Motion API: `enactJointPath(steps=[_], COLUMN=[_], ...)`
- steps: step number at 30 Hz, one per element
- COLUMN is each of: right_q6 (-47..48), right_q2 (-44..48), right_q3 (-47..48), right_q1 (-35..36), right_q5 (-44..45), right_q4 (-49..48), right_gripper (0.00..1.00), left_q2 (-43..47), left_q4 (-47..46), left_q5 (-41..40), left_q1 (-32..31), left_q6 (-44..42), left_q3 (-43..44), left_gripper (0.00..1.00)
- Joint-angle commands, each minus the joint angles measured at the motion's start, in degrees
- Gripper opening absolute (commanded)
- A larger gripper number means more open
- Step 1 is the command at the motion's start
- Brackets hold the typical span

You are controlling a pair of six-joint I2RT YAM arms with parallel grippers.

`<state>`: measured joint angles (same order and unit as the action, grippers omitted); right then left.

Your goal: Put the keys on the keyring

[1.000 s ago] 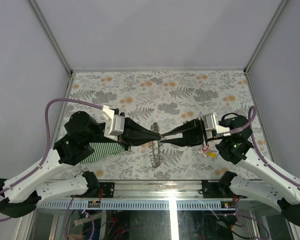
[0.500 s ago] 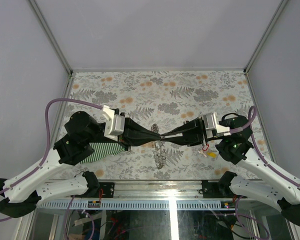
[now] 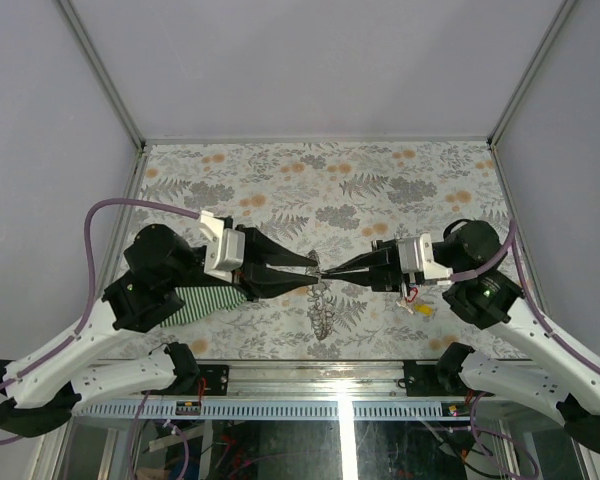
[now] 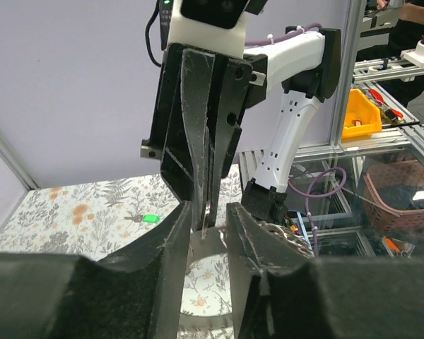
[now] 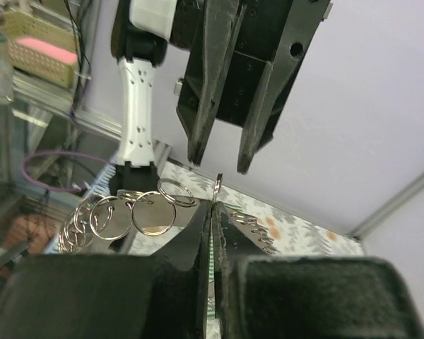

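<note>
Silvery keyring [image 5: 150, 213] dangles over the counter [image 3: 380, 190] from the tightly closed right hand [image 5: 212, 208], seemingly to present one loop, while the left hand [image 4: 207, 212], part open and empty, brackets it; keys [image 3: 417, 303] lie right of the keyring.

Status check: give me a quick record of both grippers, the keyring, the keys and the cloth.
left gripper: open, fingertips either side of the right gripper's tip
right gripper: shut on the keyring
keyring: hanging from the right gripper, loops dangling
keys: red and yellow keys on the table beside the right gripper; green key loose on the table
keys on keyring: none that I can see
cloth: green striped, on the table at the left
</note>
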<state>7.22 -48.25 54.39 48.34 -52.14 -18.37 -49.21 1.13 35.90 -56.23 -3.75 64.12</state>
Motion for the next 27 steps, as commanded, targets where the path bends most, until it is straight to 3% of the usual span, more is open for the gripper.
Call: enactJointPath(steps=[1,17,27], right_q6=[20.2,51.8,53.1], right_q2=[2.5,4.3,3.4], right_q3=[7.6,9.1,11.3], right_q1=[0.5,0.5,0.5], right_q5=[3.2,10.8,11.6], right_q4=[16.3,28.6,31.5], right_gripper=[0.0,0.0,0.0], left_q2=[3.4,6.2,5.2], left_q4=[2.2,7.6,7.6], left_q5=[-3.3,-10.0,-9.6], left_q1=[-0.3,-0.3,-0.3], left_q6=[-0.7,0.1,-0.6], left_q3=[-0.1,0.2,0.4], left_gripper=[0.29,0.31,0.31])
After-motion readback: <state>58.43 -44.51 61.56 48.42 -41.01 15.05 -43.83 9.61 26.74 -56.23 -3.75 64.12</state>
